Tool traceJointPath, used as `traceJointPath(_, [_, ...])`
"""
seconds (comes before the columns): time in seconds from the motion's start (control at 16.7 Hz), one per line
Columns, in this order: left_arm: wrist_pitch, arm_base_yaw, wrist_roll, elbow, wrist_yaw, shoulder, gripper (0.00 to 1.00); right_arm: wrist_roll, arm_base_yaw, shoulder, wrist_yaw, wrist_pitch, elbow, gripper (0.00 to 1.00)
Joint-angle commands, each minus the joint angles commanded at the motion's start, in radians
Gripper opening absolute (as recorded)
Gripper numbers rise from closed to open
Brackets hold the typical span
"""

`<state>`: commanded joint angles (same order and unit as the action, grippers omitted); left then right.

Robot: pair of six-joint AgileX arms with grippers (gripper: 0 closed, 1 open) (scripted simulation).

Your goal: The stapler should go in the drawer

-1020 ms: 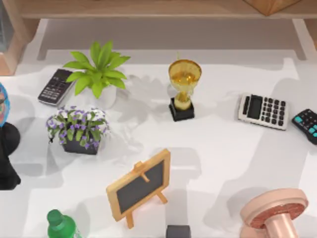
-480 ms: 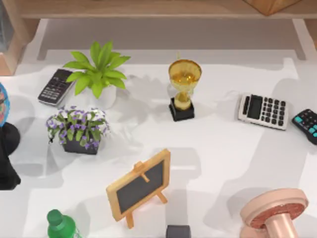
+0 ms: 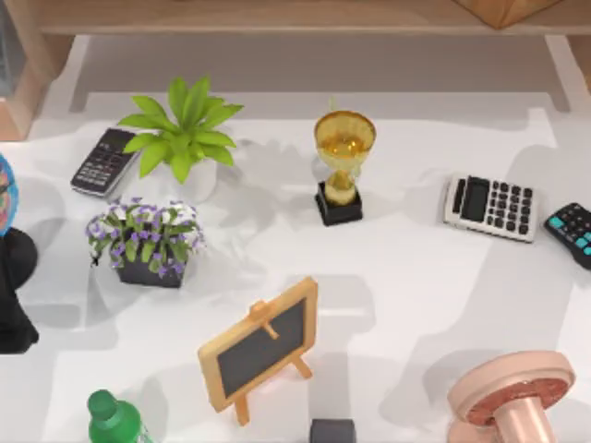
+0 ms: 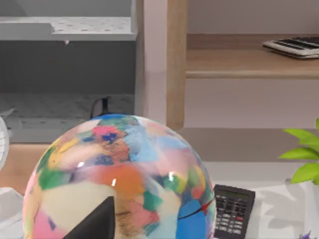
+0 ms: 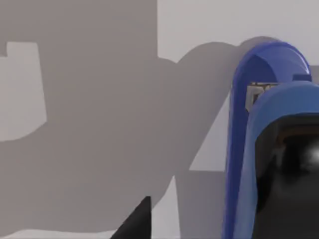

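Observation:
The stapler (image 5: 269, 107), blue with a glossy black top, lies on the white table very close in the right wrist view. A dark tip of my right gripper (image 5: 137, 221) shows just beside it, apart from it. In the left wrist view a dark tip of my left gripper (image 4: 94, 221) sits in front of a many-coloured globe (image 4: 119, 179). Behind the globe stands a grey unit with dotted panels (image 4: 65, 30); I cannot tell whether it is the drawer.
On the white table (image 3: 425, 295) stand a green plant (image 3: 185, 134), a purple flower pot (image 3: 146, 242), a gold trophy (image 3: 342, 166), a small chalkboard (image 3: 260, 343), two calculators (image 3: 489, 207) (image 3: 104, 161) (image 3: 572, 231), a black remote with teal buttons, a green bottle (image 3: 115, 420) and a pink stand (image 3: 512, 397). A wooden shelf (image 3: 277, 14) runs along the back.

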<state>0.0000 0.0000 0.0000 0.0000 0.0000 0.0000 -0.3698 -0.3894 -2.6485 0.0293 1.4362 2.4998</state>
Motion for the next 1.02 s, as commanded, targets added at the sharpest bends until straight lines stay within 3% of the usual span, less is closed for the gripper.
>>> traceJointPath(0.66, [0.000, 0.000, 0.000, 0.000, 0.000, 0.000, 1.00, -0.018, 0.003, 0.020, 0.011, -0.010, -0.014, 1.00])
traceJointPath(1.02, [0.000, 0.000, 0.000, 0.000, 0.000, 0.000, 1.00, -0.225, -0.031, 0.227, 0.130, -0.221, -0.171, 1.00])
